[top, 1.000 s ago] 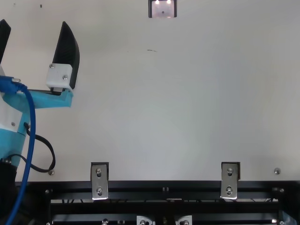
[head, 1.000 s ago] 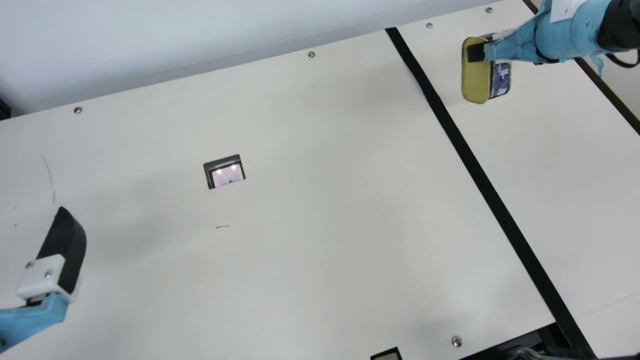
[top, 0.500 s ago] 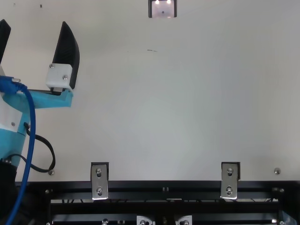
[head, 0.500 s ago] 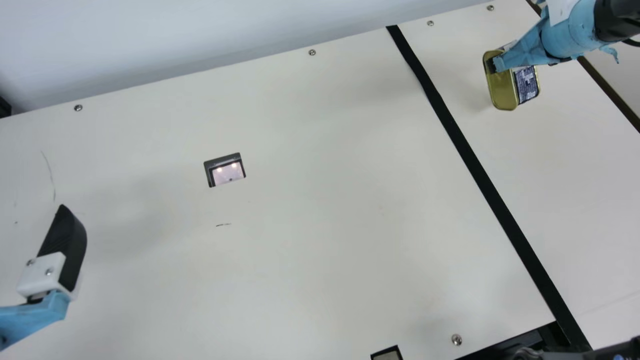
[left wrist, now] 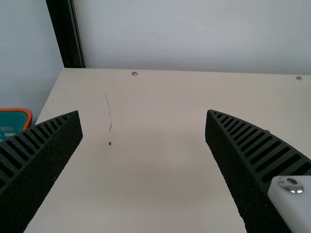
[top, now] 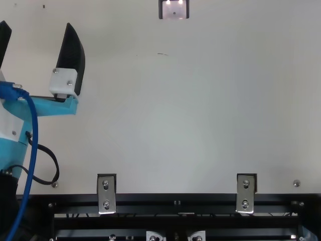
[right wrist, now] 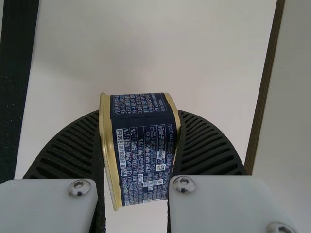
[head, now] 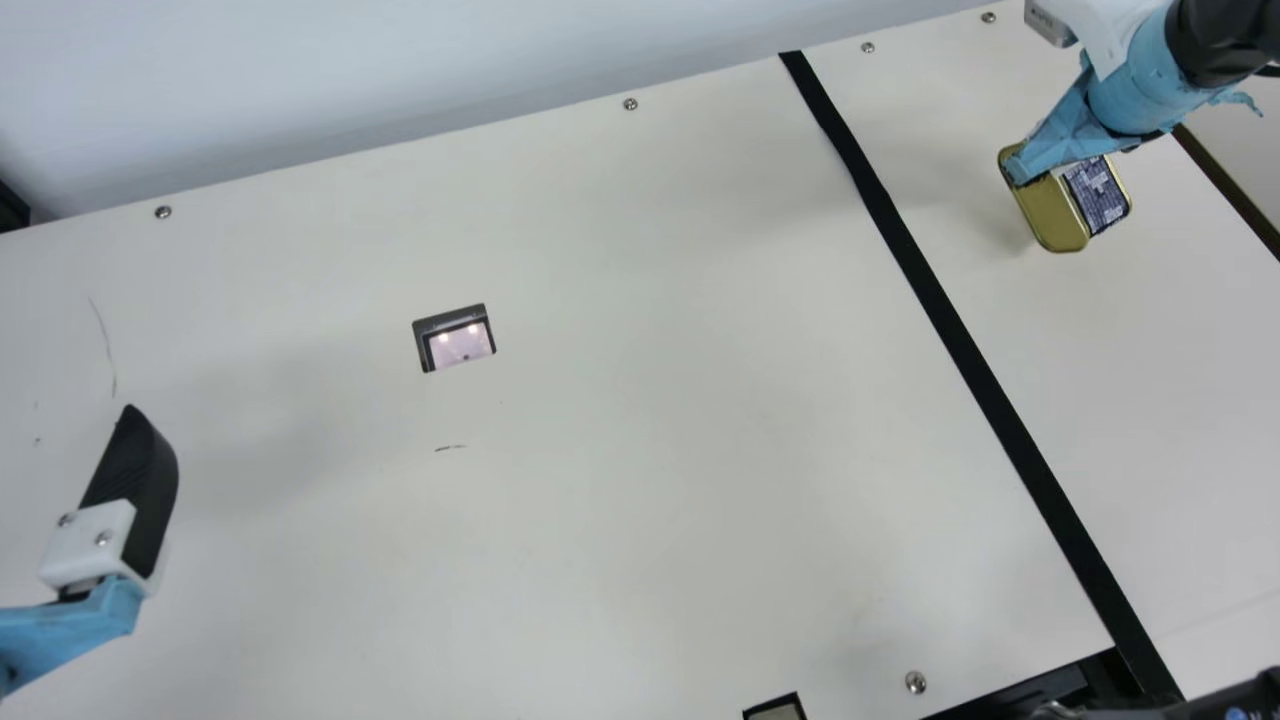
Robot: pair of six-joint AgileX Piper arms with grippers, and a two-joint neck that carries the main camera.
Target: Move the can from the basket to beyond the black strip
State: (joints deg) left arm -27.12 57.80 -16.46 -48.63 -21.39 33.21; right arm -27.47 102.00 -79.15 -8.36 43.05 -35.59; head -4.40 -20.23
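Already past the black strip point(head: 932, 290), the can point(head: 1056, 214) hung pinched in the right tool point(right wrist: 139, 121), apparently needing only lowering and release; the left tool point(left wrist: 143, 119) gaped empty.

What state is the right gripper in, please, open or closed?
The right gripper is closed on the can: ribbed fingers sit against its opposite sides.

One each — can point(head: 1056, 215), strip point(head: 938, 300), basket point(left wrist: 19, 110)
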